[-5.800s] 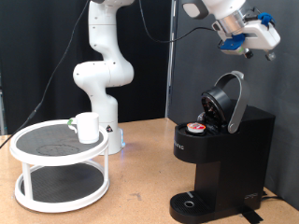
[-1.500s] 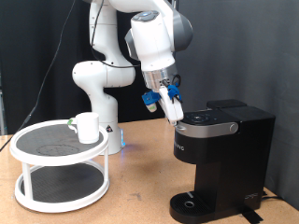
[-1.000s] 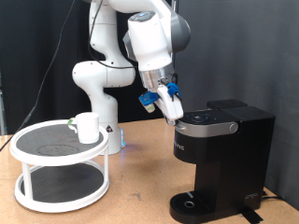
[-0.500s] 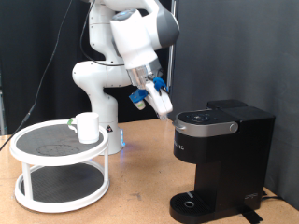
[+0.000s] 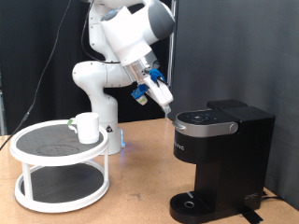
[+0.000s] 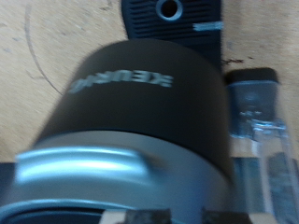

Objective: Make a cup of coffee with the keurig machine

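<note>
Hanging in the air just off the upper corner of the keurig machine (image 5: 220, 159), on the exterior view's left side of it, the claw (image 5: 164, 105) carries nothing that can be seen; whether its fingers are spread or pressed together cannot be told from either view. The white arm (image 5: 117, 56) reaches across from its base at the back of the wooden worktop (image 5: 140, 187). The black machine stands on the worktop at the exterior view's right with its lid down flat, silver-grey top panel showing, and its round drip base bare. The wrist view looks down along the machine's front (image 6: 140, 103), where white lettering reads upside down above the dark drip base (image 6: 173, 14); the picture is blurred. The cup (image 5: 88, 127), a plain white mug, sits well apart at the exterior view's left, on the top tier of a round white two-level stand (image 5: 61, 163) with dark shelf surfaces.
</note>
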### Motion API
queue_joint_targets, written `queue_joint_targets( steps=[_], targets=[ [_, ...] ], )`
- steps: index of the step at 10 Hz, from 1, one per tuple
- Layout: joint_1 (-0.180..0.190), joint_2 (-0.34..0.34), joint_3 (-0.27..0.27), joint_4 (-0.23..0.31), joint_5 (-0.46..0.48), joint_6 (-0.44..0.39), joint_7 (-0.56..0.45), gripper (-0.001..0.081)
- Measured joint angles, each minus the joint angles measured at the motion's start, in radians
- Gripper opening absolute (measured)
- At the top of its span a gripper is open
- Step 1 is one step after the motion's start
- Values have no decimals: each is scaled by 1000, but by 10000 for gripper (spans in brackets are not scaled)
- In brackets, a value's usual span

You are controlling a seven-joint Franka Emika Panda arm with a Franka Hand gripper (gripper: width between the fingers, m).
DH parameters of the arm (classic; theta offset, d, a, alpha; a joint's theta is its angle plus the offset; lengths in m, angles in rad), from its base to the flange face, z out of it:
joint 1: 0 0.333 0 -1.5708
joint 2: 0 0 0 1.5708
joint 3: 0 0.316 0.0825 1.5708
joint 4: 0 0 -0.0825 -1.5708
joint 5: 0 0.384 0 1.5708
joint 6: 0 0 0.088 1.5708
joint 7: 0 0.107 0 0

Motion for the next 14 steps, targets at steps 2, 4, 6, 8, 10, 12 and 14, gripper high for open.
queue_joint_targets(
  steps=[2, 4, 6, 8, 10, 12, 14],
  targets=[
    [-8, -55, -38, -32, -24, -122, -68, 0],
    [-22, -113, -59, -71, -74, -171, -110, 0],
    [-27, -155, -60, -103, -82, -171, -114, 0],
    [-29, -168, -68, -126, -34, -133, -120, 0],
    [-53, -223, -99, -176, -20, -133, -106, 0],
    [-84, -289, -140, -230, 45, -132, -91, 0],
    [-108, -356, -181, -279, 77, -138, -89, 0]
  ],
)
